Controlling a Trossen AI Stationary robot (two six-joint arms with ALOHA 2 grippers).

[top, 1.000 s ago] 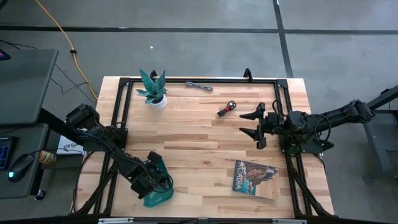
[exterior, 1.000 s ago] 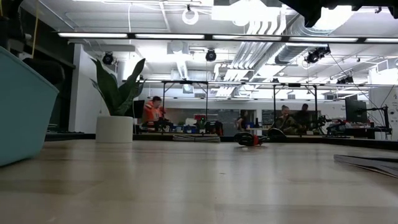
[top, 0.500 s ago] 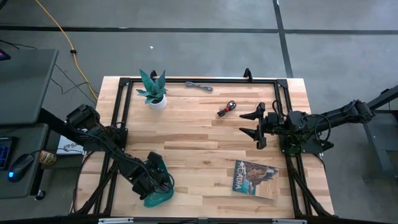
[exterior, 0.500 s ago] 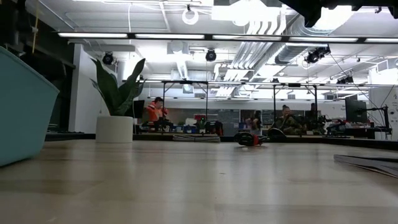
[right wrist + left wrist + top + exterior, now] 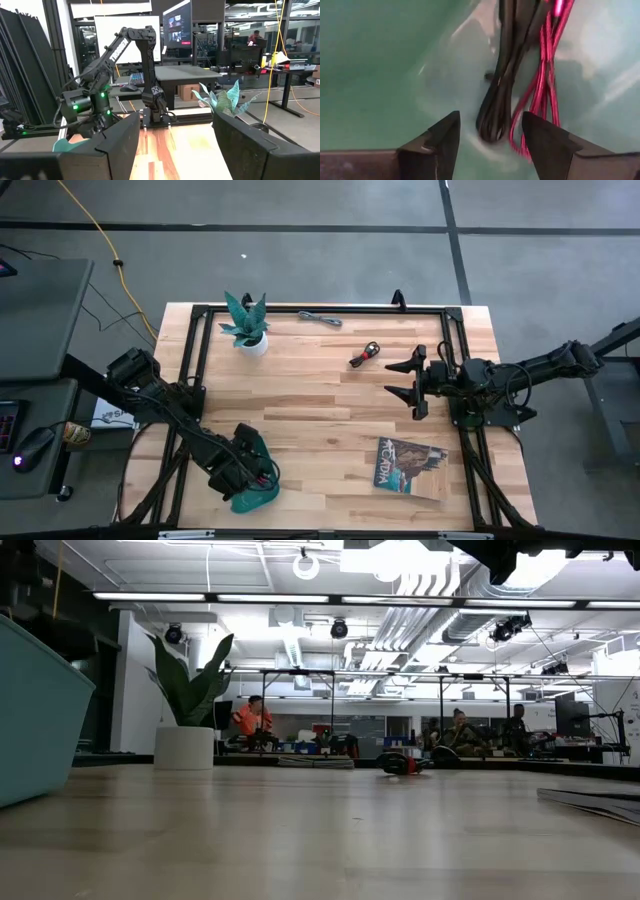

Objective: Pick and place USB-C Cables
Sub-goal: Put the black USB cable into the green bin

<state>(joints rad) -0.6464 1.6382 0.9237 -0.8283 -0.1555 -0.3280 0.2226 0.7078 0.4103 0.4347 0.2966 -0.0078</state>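
Observation:
My left gripper (image 5: 258, 473) points down into the teal tray (image 5: 243, 502) at the table's near left, open. In the left wrist view its fingers (image 5: 490, 135) stand on either side of two USB-C cables (image 5: 520, 80), a black bundle and a magenta bundle lying on the tray's floor. The black-and-red cable (image 5: 365, 355) and the grey cable (image 5: 320, 318) lie on the wood toward the far edge. My right gripper (image 5: 392, 378) waits open and level above the table's right side, with nothing between its fingers.
A potted plant (image 5: 245, 325) stands at the far left. A magazine (image 5: 410, 465) lies at the near right. A black frame (image 5: 300, 308) borders the table. Bare wood runs between the tray and the two loose cables. A yellow cord (image 5: 100, 235) crosses the floor beyond the table.

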